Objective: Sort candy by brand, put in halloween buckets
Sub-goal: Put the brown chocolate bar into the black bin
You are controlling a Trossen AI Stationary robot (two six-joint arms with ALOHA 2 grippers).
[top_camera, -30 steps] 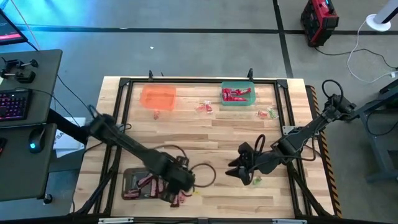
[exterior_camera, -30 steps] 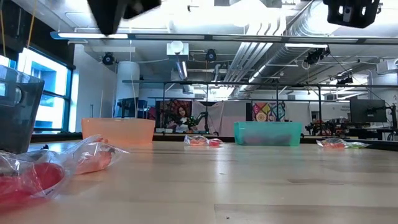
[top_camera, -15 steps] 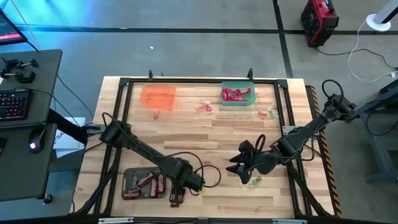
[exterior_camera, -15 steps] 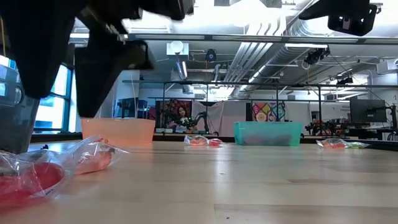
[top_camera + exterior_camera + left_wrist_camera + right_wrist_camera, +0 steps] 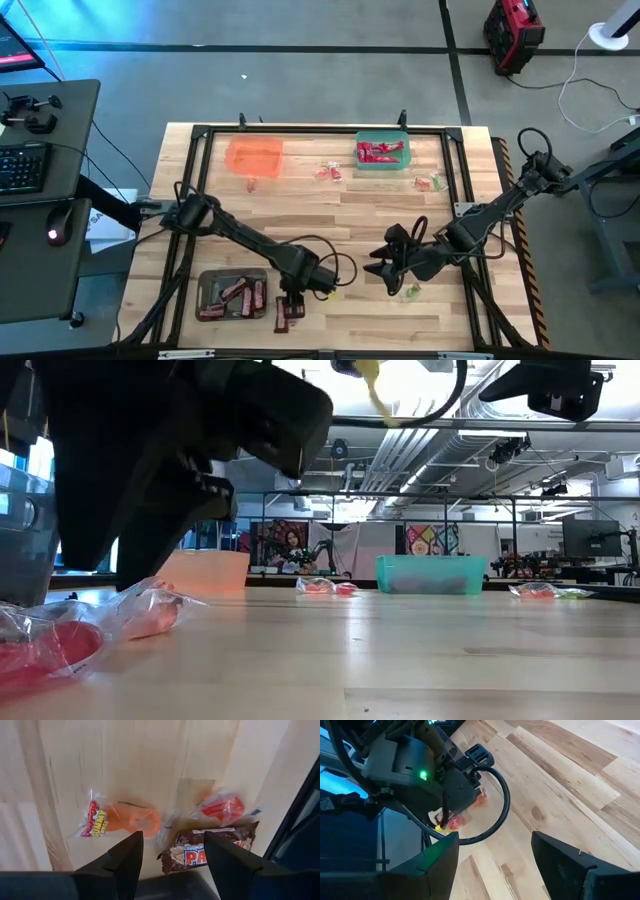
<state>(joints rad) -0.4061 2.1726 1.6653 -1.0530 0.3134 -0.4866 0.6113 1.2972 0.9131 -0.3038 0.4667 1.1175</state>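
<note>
Left gripper (image 5: pixel 170 852): fingers spread apart, empty, low over the near edge of the light wooden table (image 5: pixel 350 215), just right of the dark grey plastic tub (image 5: pixel 231 295).
Under it: a brown chocolate bar wrapper (image 5: pixel 207 853), a red sweet in clear wrap (image 5: pixel 221 808) and an orange sweet in clear wrap (image 5: pixel 125 818), all lying loose on the wood.
Right gripper (image 5: pixel 383 271): fingers apart, holding nothing, right of centre.
Translucent orange tub (image 5: pixel 254 155): far left.
Green tub (image 5: pixel 383 152): far right, red sweets inside.
Grey tub: holds dark bars.
</note>
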